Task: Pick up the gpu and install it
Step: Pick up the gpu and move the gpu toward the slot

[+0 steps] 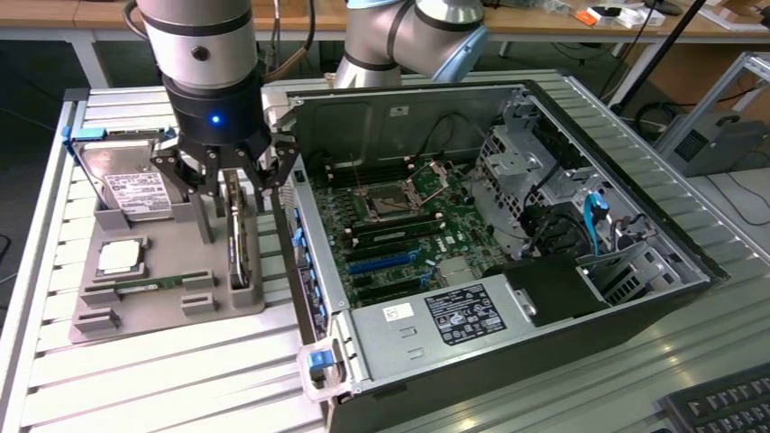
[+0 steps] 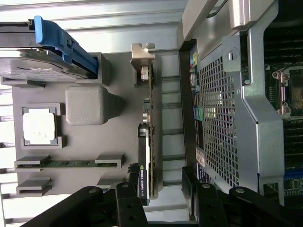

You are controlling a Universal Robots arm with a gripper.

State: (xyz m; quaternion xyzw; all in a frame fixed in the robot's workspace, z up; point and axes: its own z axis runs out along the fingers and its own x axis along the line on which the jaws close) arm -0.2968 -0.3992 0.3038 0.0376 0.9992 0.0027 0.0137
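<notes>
Gripper [image 1: 236, 209] is hanging over the grey tray [image 1: 144, 311] on the exterior view's left, with its fingers spread wide and pinching nothing. The gpu [image 1: 238, 257] is standing on its edge in a slot of that tray, on the side nearest the computer case [image 1: 673, 262]. The fingers are reaching down on either side of the card's upper edge. In the wrist view the gripper [image 2: 163, 203] is straddling the gpu [image 2: 144, 165] with a gap showing only on the right side, so the fingers appear to be still open around the card, not gripping it. The card's silver bracket [image 2: 142, 56] is pointing away from the fingers.

The hard drive [image 1: 135, 189], the processor chip [image 1: 121, 257] and the memory stick [image 1: 144, 284] are sitting in their own places on the tray, beside the card.

Judging by this, the task is only beginning. The gripper is lined up over the gpu, but the card is not yet gripped or lifted. Inside the open case, the blue slots [image 1: 379, 262] on the motherboard [image 1: 416, 225] are lying bare, so the whole installation is left to do.
</notes>
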